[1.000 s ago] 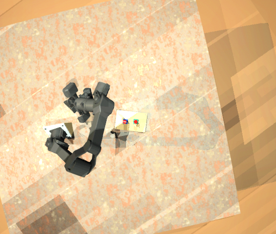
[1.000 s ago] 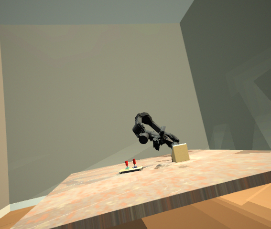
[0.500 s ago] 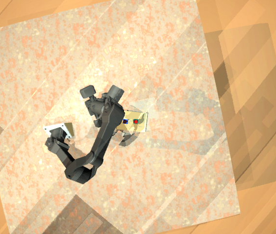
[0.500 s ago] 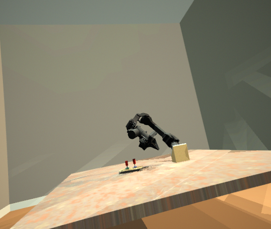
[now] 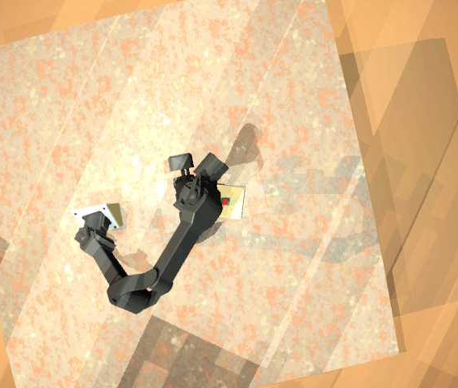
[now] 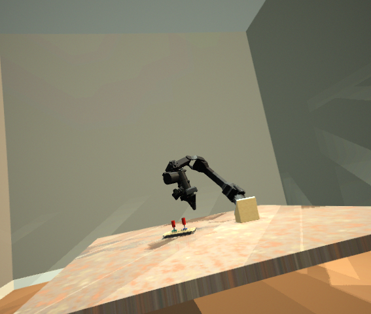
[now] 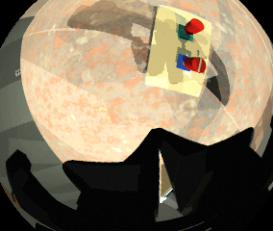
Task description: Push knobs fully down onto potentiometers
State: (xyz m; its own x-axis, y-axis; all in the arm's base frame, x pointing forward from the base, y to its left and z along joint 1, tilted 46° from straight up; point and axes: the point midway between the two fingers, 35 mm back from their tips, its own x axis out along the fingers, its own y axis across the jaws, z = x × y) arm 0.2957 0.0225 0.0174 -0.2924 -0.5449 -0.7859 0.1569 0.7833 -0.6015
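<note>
The pale yellow circuit board (image 5: 237, 210) (image 6: 189, 231) (image 7: 167, 48) stands low on the table. A red knob (image 5: 224, 201) (image 6: 173, 224) (image 7: 194, 26) stands raised above the green potentiometer (image 7: 185, 32). Another red knob (image 6: 183, 221) (image 7: 194, 64), with a pale line on its top, stands raised above the blue potentiometer (image 7: 181, 62); the arm hides it in the top view. Gaps with bare shaft show under both knobs in the exterior view. My gripper (image 6: 194, 209) (image 7: 156, 132) is shut and empty, its tips pointing down, above the board's level and off to the side of the blue potentiometer.
The arm's base stands on a block (image 5: 115, 213) (image 6: 247, 210) with a white top plate. The arm (image 5: 176, 248) (image 6: 216, 177) arches from there toward the board. The mottled table top (image 5: 95, 83) (image 6: 212, 263) surrounds the board.
</note>
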